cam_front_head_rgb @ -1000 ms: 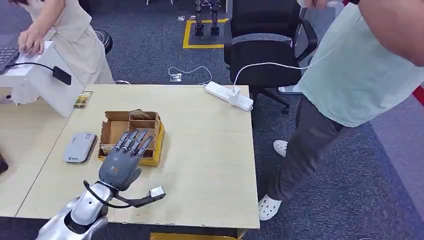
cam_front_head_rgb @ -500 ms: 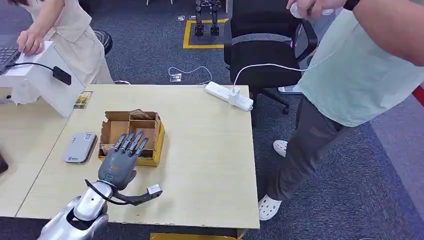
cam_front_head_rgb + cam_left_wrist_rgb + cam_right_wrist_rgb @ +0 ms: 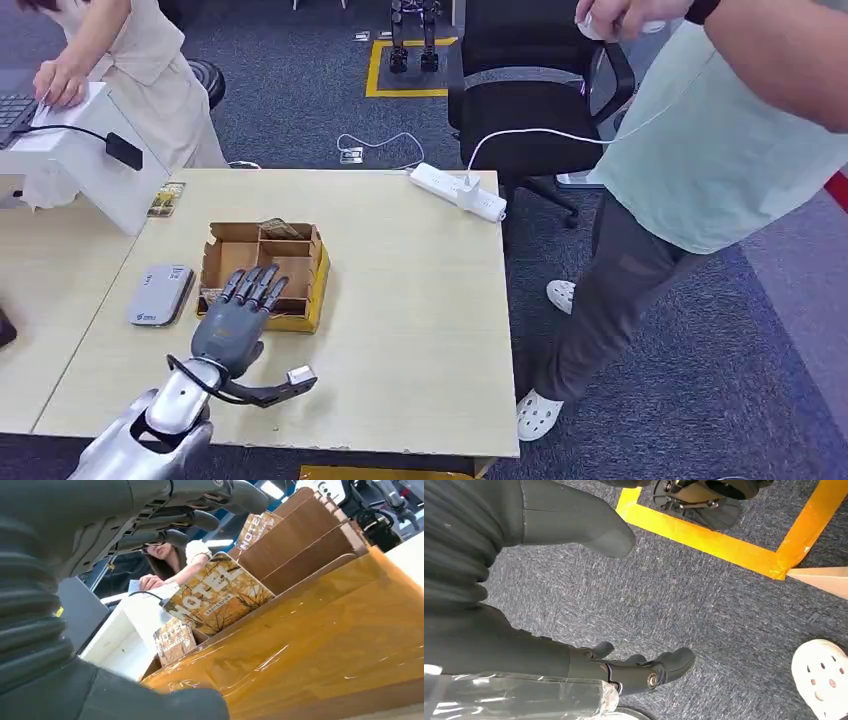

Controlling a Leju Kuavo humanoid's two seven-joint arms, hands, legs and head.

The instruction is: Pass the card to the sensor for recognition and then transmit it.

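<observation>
The orange printed hotel card (image 3: 217,597) leans in the near-left compartment of the brown cardboard divided box (image 3: 300,262) on the tabletop (image 3: 410,300), another card standing in a far compartment. The left hand (image 3: 232,325) hovers just over it, fingers (image 3: 262,288) spread and empty; they should probably drop straight onto the card's upper edge and pinch clear of the dividers. The right hand (image 3: 524,555) hangs empty over carpet, fingers loosely apart.

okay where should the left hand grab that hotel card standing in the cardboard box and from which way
Judging by its pose, take the hotel card by its free top edge, coming from above. It leans upright in the near compartment of the cardboard box, so its lower part sits behind the box wall and its faces are hemmed in by a divider. The left hand hovers open at that near edge.
</observation>
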